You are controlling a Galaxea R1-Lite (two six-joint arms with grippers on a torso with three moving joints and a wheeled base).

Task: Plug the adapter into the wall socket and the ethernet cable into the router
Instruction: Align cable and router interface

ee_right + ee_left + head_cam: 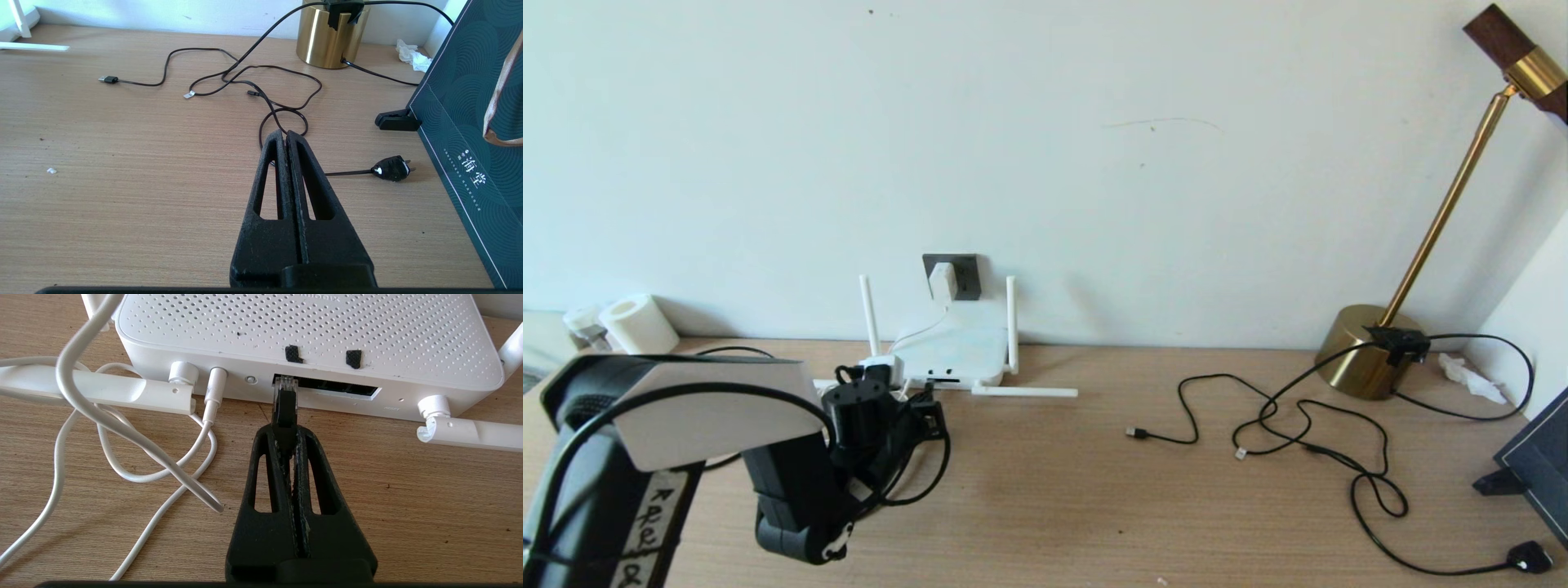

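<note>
At the router's (310, 330) port edge, my left gripper (286, 430) pinches the ethernet cable (284, 408) just behind its clear connector, whose tip sits at the mouth of the dark port slot; how far it is seated I cannot tell. Faint embossed lettering on the router's lid is cut off and unreadable, as is a tiny label by a pinhole. Against the wall, the adapter (943, 281) sits in the wall socket (964, 273), its white cord (122, 428) looping over the wooden desk (1054, 490). My right gripper (286, 136), pressed together on nothing, hovers over the desk near thin black cables (253, 77) and a dark box (470, 134) printed with Chinese characters
</note>
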